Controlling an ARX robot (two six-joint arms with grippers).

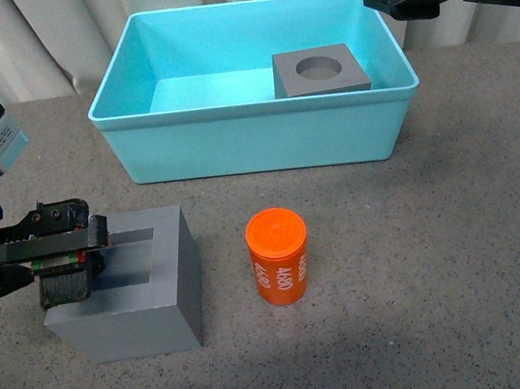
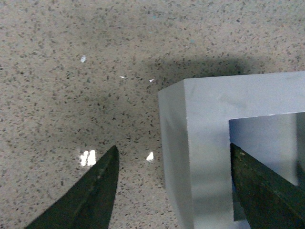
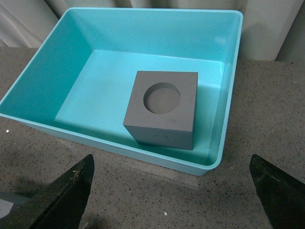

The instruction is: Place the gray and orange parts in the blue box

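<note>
Left gripper (image 2: pixel 174 191) straddles the cube (image 2: pixel 205 143) wall — jaws apart — for lifting; right gripper (image 3: pixel 171 160) gapes near the box (image 1: pixel 262 140).

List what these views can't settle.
Square-recess gray cube: recess depth, partly covered by the left gripper in the front view, cut off by the frame edge in the left wrist view.
Right gripper: mostly cropped by the front view's top edge.
Orange cylinder: far side; absent from both wrist views.
</note>
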